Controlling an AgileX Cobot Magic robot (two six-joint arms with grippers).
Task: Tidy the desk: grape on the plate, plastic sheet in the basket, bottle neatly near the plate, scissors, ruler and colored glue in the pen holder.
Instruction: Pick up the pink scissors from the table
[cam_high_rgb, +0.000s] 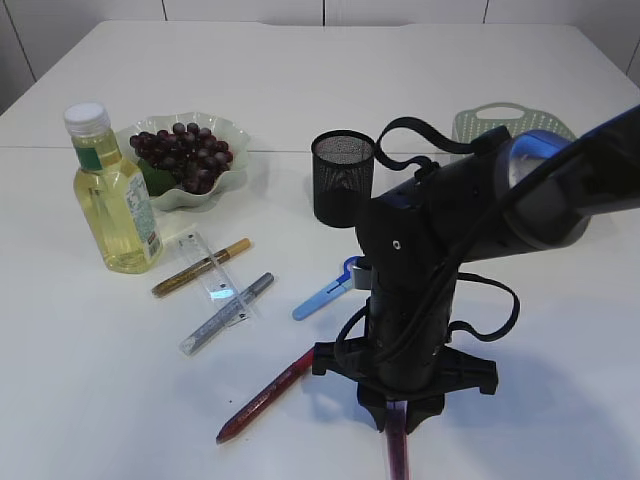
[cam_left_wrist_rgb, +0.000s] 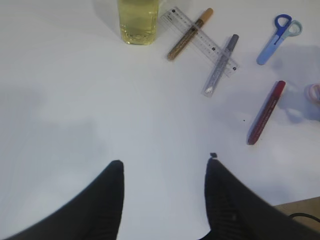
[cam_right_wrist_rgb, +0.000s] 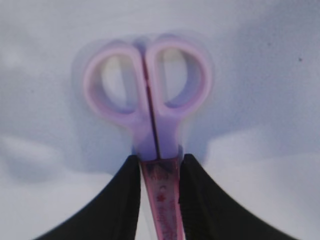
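Observation:
My right gripper (cam_right_wrist_rgb: 158, 160) is shut on the red-sheathed blades of pink-handled scissors (cam_right_wrist_rgb: 147, 95), held over the table's front (cam_high_rgb: 397, 452). My left gripper (cam_left_wrist_rgb: 165, 165) hangs open over bare table with nothing between its fingers. Blue scissors (cam_high_rgb: 325, 292) lie beside the right arm. A clear ruler (cam_high_rgb: 213, 270) lies crossed by a gold glue pen (cam_high_rgb: 200, 267) and a silver one (cam_high_rgb: 228, 313); a red glue pen (cam_high_rgb: 265, 396) lies nearer. The bottle (cam_high_rgb: 112, 195) stands left of the plate (cam_high_rgb: 235, 135), which holds the grape bunch (cam_high_rgb: 185, 155). The black mesh pen holder (cam_high_rgb: 343, 178) stands mid-table. No plastic sheet shows.
A pale green basket (cam_high_rgb: 510, 125) sits at the back right, partly hidden by the right arm. The left wrist view also takes in the bottle (cam_left_wrist_rgb: 137, 22), ruler (cam_left_wrist_rgb: 197, 40), red glue pen (cam_left_wrist_rgb: 266, 112) and blue scissors (cam_left_wrist_rgb: 277, 37).

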